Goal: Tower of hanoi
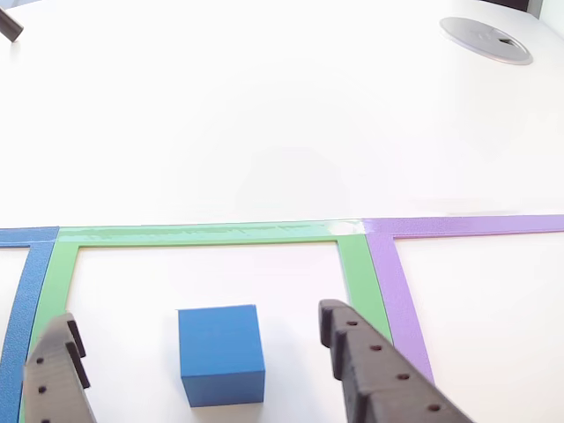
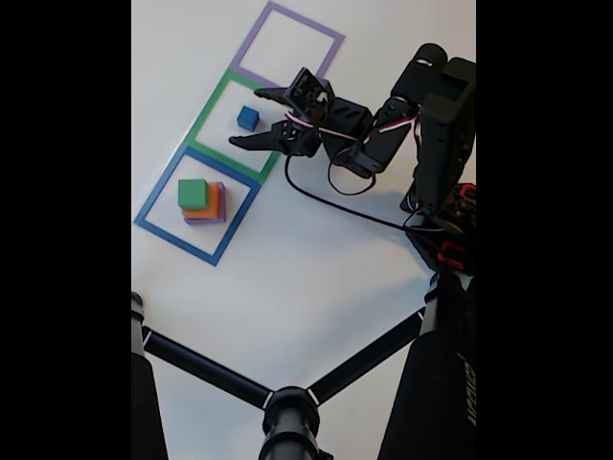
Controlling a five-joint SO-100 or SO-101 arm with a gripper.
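1. Inside the green square [image 2: 233, 126], the blue cube [image 1: 221, 354] sat on the table between the gripper [image 1: 198, 339]'s wide-spread, empty fingers.
2. Beside that square, the stacked blocks [image 2: 202, 200] waited; the next move apparently called for lowering and closing.

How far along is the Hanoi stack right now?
Not done, by the look of it: the small blue cube sits alone inside the green square. In hand: nothing is gripped; the gripper is open with its fingers either side of the cube, not touching. Left: the green block, orange and purple blocks are stacked in the blue square, and the purple square holds no block.
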